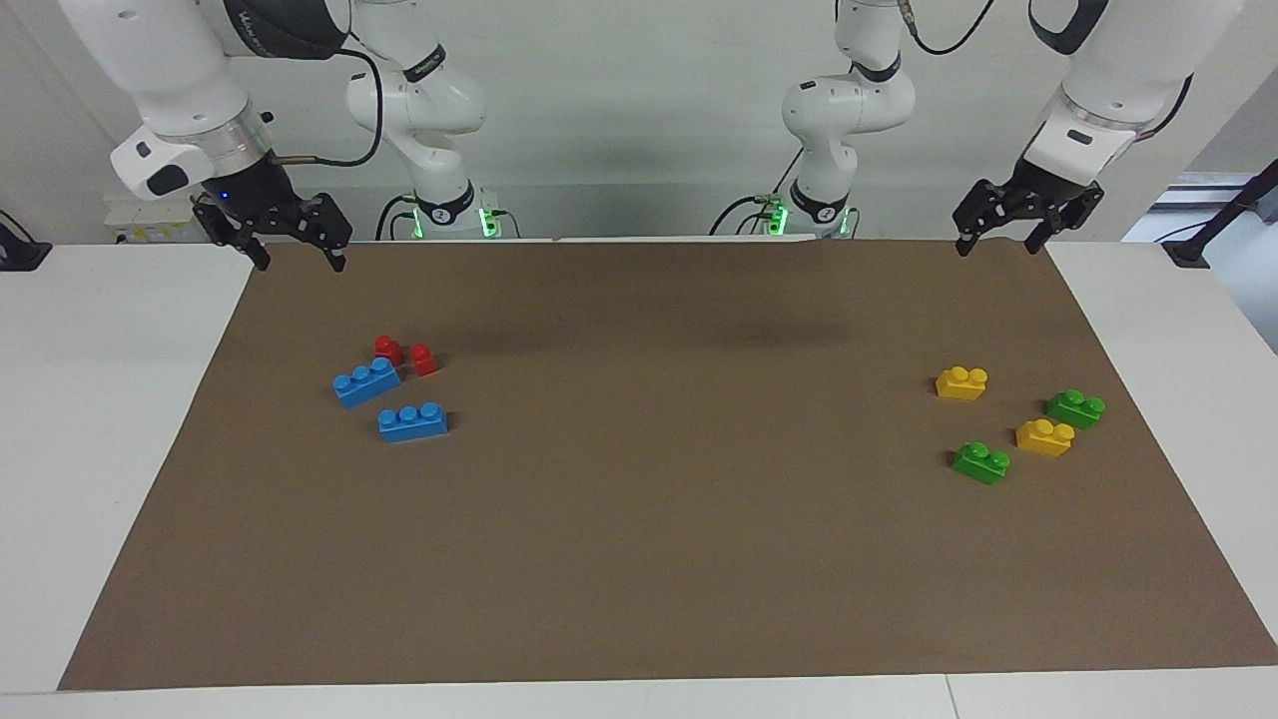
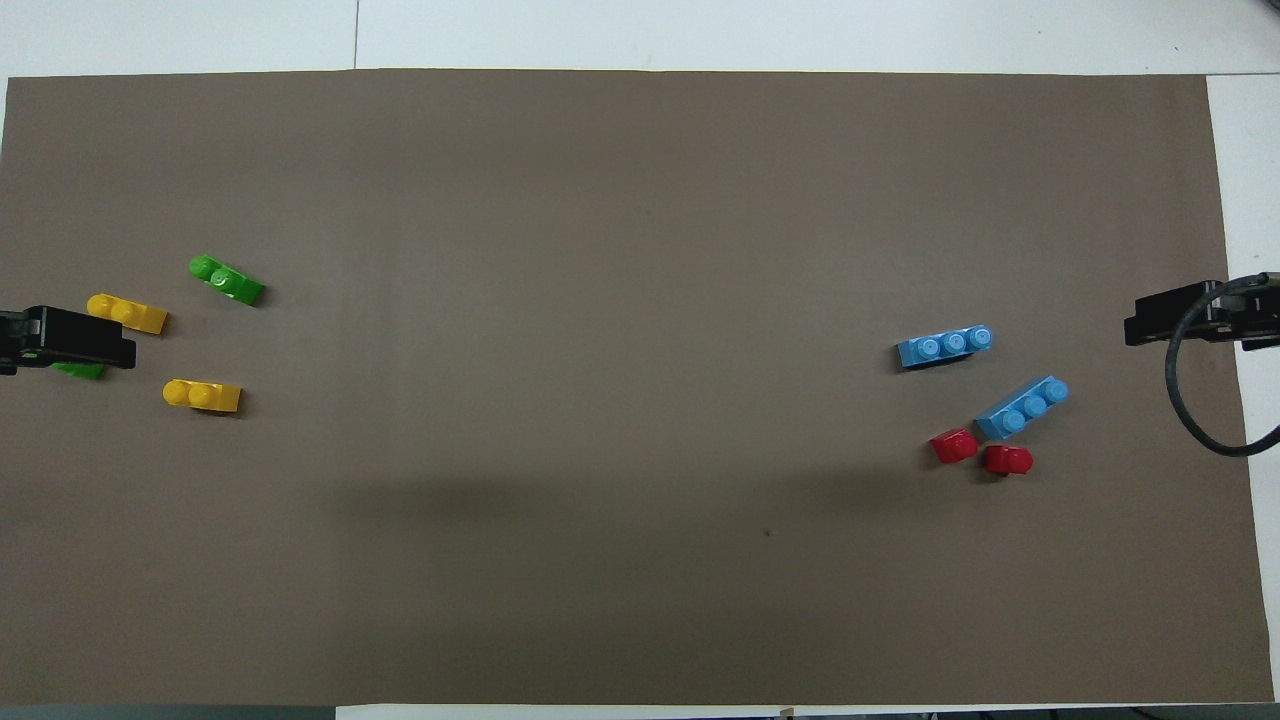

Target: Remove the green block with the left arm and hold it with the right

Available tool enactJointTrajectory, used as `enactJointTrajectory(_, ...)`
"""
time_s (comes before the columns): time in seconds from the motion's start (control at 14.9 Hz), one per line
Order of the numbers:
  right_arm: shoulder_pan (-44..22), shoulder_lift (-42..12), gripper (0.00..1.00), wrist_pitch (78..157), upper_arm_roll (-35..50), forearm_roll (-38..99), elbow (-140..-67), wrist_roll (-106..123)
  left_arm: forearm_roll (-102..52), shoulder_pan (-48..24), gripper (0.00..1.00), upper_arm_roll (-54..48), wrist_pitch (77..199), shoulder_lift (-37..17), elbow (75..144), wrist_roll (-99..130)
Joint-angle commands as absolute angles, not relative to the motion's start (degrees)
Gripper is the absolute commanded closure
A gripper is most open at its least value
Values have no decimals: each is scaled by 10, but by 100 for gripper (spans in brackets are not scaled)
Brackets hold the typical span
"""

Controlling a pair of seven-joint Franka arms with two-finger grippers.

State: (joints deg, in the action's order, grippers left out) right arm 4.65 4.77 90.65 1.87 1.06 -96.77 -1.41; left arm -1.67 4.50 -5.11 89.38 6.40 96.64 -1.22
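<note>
Green block [image 1: 981,462] upright on brown mat [image 1: 639,559]

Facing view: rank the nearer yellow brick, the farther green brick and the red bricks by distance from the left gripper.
From the left gripper, raised and open over the mat at the left arm's end, midway between front and back:
1. Yellow two-stud plastic brick, the block nearest the robots at the left arm's end.
2. Green two-stud plastic brick, farther from the robots.
3. Pair of small red plastic bricks, at the right arm's end.

Two green blocks [image 1: 981,462] among yellow ones [image 1: 961,382] on brown mat [image 1: 639,559], both hands aloft.
</note>
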Motion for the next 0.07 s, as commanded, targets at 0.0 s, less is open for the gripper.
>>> enactJointTrajectory(0.0,52,40,0,897,24,1,-954,1,-26,43,0,-46,893,81,983,-23)
